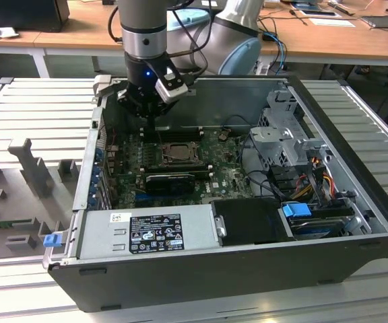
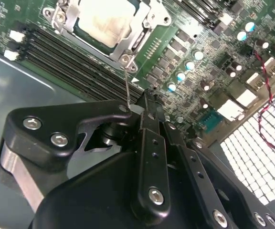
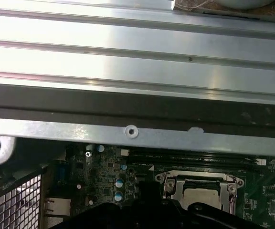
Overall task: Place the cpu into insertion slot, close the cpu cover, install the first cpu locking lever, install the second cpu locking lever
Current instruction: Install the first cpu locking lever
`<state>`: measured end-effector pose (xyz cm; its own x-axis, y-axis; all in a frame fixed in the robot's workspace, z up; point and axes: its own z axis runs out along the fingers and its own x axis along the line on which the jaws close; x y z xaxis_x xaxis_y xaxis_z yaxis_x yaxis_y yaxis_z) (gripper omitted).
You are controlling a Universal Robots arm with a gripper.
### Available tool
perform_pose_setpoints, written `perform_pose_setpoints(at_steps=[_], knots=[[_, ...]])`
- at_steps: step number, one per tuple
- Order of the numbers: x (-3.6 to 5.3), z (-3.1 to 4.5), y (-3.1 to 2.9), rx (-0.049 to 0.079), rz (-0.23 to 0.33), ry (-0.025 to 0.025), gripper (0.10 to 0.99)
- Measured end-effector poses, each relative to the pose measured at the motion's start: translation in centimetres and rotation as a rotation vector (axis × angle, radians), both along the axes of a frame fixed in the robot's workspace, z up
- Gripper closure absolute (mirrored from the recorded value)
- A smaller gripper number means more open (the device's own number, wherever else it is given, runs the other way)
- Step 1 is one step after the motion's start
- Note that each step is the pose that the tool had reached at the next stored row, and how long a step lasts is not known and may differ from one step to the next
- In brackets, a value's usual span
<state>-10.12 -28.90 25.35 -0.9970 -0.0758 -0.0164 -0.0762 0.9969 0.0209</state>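
– Two risks, I think, and both come from the thin locking lever (image 2: 127, 83). In the second wrist view its wire rises from the corner of the cpu cover (image 2: 113, 47) and ends right at the tip of the gripper (image 2: 147, 104).

– Does the gripper hold it?

– The fingers stand together, with no gap that I can see. The end of the wire touches the side of the tip; whether it is pinched or only pushed, I cannot tell. So the first risk: the springy wire slips off and snaps back, because the contact is so small.

– And the second?

– The tip seems close over the green board (image 2: 195, 28), at the end of the memory slots (image 2: 66, 62) and beside a row of small capacitors (image 2: 181, 76). If the wire slips, the fingers can strike these parts and scratch or bend them.

– Where is the chip?

– The cpu (image 2: 106, 19) lies flat in the insertion slot (image 1: 178, 153), with the frame of the cover down around it. In the exterior view the slot is in the middle of the open computer case (image 1: 248, 269). The gripper stands just on its far side, slightly to the exterior view's left.

– Is the cover safe, then?

– Not fully. I cannot see that any lever is hooked down, so a sideways pull on the wire could lift the frame and disturb the chip.
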Motion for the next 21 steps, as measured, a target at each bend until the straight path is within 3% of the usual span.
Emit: perform_pose_setpoints(at_steps=[11, 15, 17, 18, 19, 21], knots=[[1.63, -0.1, 0.0, 0.0, -0.001, 0.0019, 0.98], [3.47, -0.23, 0.0, 0.0, -0.002, 0.0041, 0.98], [3.83, -0.29, -0.01, 0.013, -0.002, 0.0061, 0.98], [3.96, -0.32, 0.0, 0.032, -0.003, 0.0072, 0.98], [3.99, -0.36, 0.0, 0.041, -0.003, 0.0074, 0.98], [4.05, -0.63, 0.01, 0.048, -0.005, 0.007, 0.98]])
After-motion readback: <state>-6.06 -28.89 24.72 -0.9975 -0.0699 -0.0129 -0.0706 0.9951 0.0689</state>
